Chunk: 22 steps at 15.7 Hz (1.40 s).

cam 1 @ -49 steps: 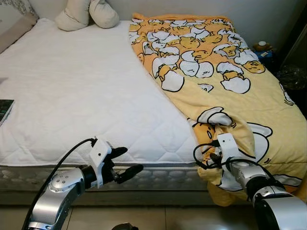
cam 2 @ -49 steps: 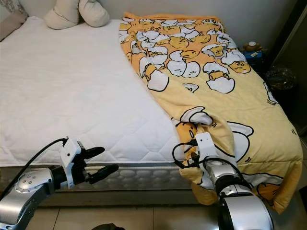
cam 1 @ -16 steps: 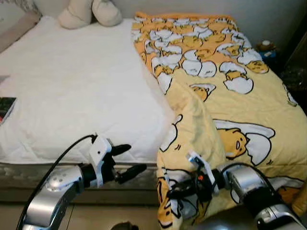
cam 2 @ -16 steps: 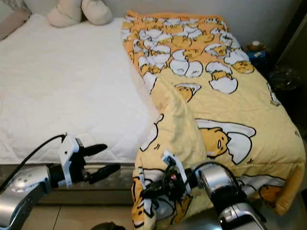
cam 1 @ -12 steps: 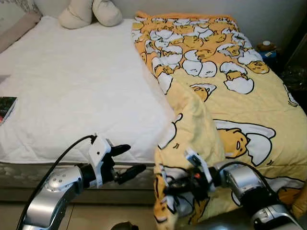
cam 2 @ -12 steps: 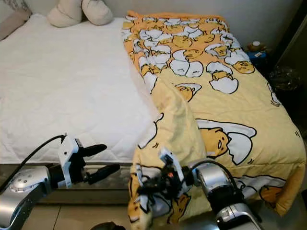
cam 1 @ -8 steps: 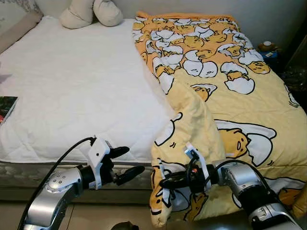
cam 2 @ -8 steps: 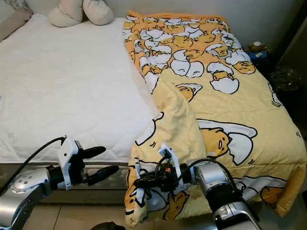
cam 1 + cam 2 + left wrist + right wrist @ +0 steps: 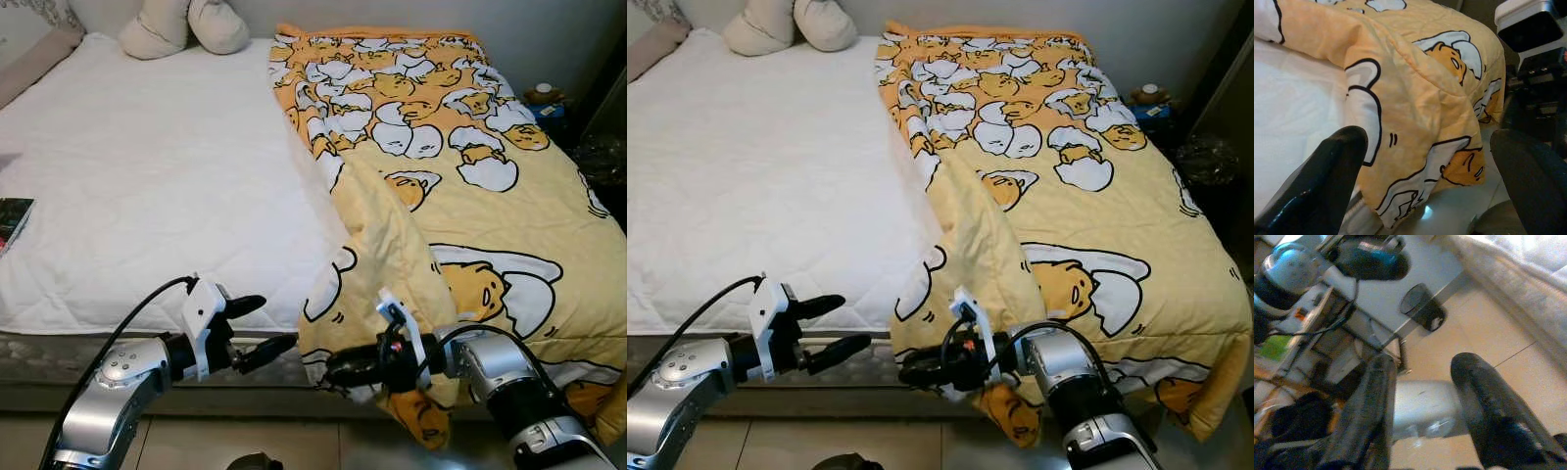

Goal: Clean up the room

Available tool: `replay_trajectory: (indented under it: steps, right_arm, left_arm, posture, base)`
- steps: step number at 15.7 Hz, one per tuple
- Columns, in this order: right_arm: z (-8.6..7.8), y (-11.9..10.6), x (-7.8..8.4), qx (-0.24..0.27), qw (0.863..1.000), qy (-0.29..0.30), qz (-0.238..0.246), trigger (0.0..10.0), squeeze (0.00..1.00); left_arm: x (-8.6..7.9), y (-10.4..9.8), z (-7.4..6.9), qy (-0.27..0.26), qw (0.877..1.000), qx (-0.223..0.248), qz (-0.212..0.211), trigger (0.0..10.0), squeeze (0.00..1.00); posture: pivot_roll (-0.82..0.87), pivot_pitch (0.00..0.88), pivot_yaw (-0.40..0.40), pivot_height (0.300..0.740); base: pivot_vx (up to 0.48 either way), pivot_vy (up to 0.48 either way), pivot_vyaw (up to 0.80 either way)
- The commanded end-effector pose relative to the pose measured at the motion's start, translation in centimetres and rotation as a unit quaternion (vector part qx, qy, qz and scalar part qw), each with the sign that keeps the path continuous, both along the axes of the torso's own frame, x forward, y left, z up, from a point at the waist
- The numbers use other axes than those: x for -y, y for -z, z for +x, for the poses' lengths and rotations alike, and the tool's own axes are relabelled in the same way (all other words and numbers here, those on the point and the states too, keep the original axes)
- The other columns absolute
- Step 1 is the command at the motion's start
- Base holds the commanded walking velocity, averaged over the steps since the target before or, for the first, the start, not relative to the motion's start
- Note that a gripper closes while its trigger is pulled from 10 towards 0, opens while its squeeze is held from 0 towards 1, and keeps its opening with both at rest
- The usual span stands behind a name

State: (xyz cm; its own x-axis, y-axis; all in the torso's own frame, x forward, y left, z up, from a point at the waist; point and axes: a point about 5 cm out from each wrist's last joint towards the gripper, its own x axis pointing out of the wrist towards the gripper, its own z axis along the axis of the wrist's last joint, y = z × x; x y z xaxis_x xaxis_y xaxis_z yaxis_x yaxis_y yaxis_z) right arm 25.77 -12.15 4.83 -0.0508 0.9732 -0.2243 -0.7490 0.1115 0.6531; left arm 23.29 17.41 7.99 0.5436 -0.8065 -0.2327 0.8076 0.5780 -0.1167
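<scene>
Blanket (image 9: 460,186) covers the bed's right half, long axis toward the pillows (image 9: 181,27), one corner folded over the foot edge. Right gripper (image 9: 338,370) sits just beside that corner, its 2 fingers apart and empty. Left gripper (image 9: 265,328), also apart, hovers farther left, so the right arm is nearer.

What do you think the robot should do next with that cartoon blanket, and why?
Probably move the left gripper a little to its right and close it on the hanging corner of the yellow blanket. Its fingers are open and that corner lies just ahead of them, the right gripper is open with nothing between its fingers, and half the white mattress lies uncovered.
</scene>
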Motion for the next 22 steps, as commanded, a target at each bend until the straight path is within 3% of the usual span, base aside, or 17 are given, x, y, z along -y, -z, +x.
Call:
replay_trajectory:
  steps: [1,2,3,4,5,7,8,9,11,14,15,16,18,20,22]
  right_arm:
    - [1.3,-0.7,0.4,0.076,0.995,0.057,-0.014,10.0,1.0]
    - [2.5,-0.9,0.9,0.159,0.978,0.121,-0.057,10.0,0.7]
    - [2.9,-0.9,1.1,0.191,0.968,0.144,-0.078,10.0,0.7]
    - [4.3,-1.0,1.4,0.245,0.933,0.237,-0.119,10.0,0.0]
    - [4.6,-1.1,1.5,0.251,0.924,0.26,-0.124,10.0,0.0]
    - [5.3,-0.1,1.4,0.276,0.89,0.298,-0.207,10.0,0.0]
    - [5.3,0.2,1.2,0.278,0.886,0.298,-0.22,10.0,0.0]
    - [5.5,0.6,0.6,0.294,0.873,0.304,-0.242,10.0,0.0]
    - [5.7,1.8,0.0,0.263,0.86,0.331,-0.286,10.0,0.0]
    - [5.5,3.3,-0.7,0.228,0.841,0.349,-0.345,10.0,0.0]
    - [5.7,3.5,-0.7,0.222,0.822,0.374,-0.368,10.0,0.0]
    - [5.9,3.4,-0.7,0.22,0.812,0.381,-0.383,10.0,0.0]
    - [6.1,3.3,-1.0,0.209,0.811,0.388,-0.384,10.0,0.0]
    - [6.2,3.4,-0.5,0.217,0.794,0.388,-0.415,10.0,0.0]
    - [6.1,3.5,-0.5,0.193,0.8,0.402,-0.402,10.0,0.0]
  left_arm:
    - [-0.2,0.1,0.3,-0.016,1.0,0.008,0.01,10.0,0.0]
    - [-0.3,-0.1,0.8,-0.04,0.999,0.019,0.011,10.0,0.0]
    - [-0.3,-0.2,1.1,-0.049,0.999,0.021,0.01,10.0,0.0]
    - [0.1,-0.5,1.4,-0.05,0.998,0.029,0.005,10.0,0.0]
    - [0.2,-0.5,1.5,-0.051,0.998,0.029,0.003,10.0,0.0]
    - [0.4,-0.8,2.2,-0.1,0.993,0.057,0.021,10.0,0.0]
    - [0.5,-0.8,2.4,-0.116,0.991,0.061,0.026,10.0,0.0]
    - [0.9,-0.8,2.7,-0.148,0.986,0.068,0.041,10.0,0.0]
    - [1.6,-1.4,2.6,-0.134,0.987,0.081,0.035,10.0,0.0]
    - [1.2,-1.8,2.2,-0.128,0.989,0.076,0.025,10.0,0.0]
    - [1.0,-1.8,1.9,-0.117,0.99,0.071,0.028,10.0,0.0]
    - [0.9,-1.8,1.7,-0.104,0.992,0.064,0.026,10.0,0.0]
    - [0.9,-2.4,1.1,-0.072,0.995,0.06,0.021,10.0,0.0]
    - [0.5,-2.1,-0.1,-0.021,0.998,0.039,0.051,10.0,0.0]
    - [-1.2,-1.1,-0.6,-0.032,0.997,0.017,0.075,10.0,0.0]
  posture:
    - [-0.03,0.0,0.053,0.74]
    - [-0.03,0.0,0.051,0.74]
    - [-0.03,0.0,0.051,0.74]
    - [-0.03,0.0,0.053,0.74]
    - [-0.03,0.0,0.053,0.74]
    - [-0.03,0.0,0.051,0.74]
    - [-0.03,0.0,0.047,0.74]
    - [-0.02,0.0,0.04,0.74]
    - [0.0,0.0,0.026,0.74]
    - [0.01,0.0,0.025,0.74]
    - [0.02,0.0,0.026,0.74]
    - [0.03,0.0,0.024,0.74]
    - [0.05,0.004,0.011,0.74]
    - [0.1,0.077,-0.019,0.74]
    - [0.11,0.093,-0.026,0.74]
  base:
    - [0.0,0.0,0.0]
    - [0.0,0.0,0.0]
    - [0.0,0.0,0.0]
    - [0.0,0.0,0.0]
    - [0.0,0.0,0.0]
    - [0.0,0.0,0.0]
    - [0.0,0.0,0.0]
    - [0.0,0.0,0.0]
    - [0.0,0.0,0.0]
    - [0.0,0.0,0.0]
    - [0.0,0.0,0.0]
    - [0.0,0.0,0.0]
    - [0.0,0.0,0.0]
    - [0.0,0.0,0.0]
    - [0.0,0.0,0.0]
